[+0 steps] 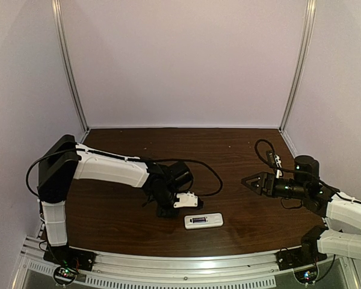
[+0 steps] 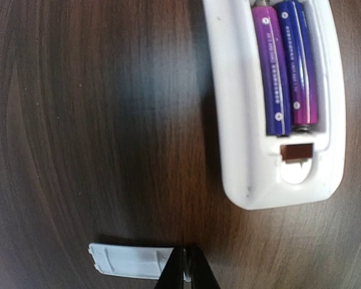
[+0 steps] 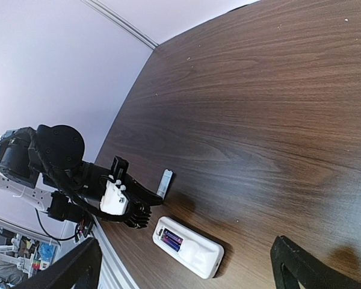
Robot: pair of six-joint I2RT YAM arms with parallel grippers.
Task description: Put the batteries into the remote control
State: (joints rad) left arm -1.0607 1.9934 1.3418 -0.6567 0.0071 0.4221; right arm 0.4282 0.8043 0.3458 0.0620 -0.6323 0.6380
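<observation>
The white remote control lies back-up on the table with its battery bay uncovered. Two purple-blue batteries lie side by side in the bay. The remote also shows in the top view and in the right wrist view. My left gripper is shut on one end of the small white cover piece, just left of the remote. My right gripper is open and empty, held above the table to the right of the remote, its fingers far apart.
The dark wooden table is walled on three sides by pale panels. A black cable loops from the left arm over the table. An aluminium rail runs along the near edge.
</observation>
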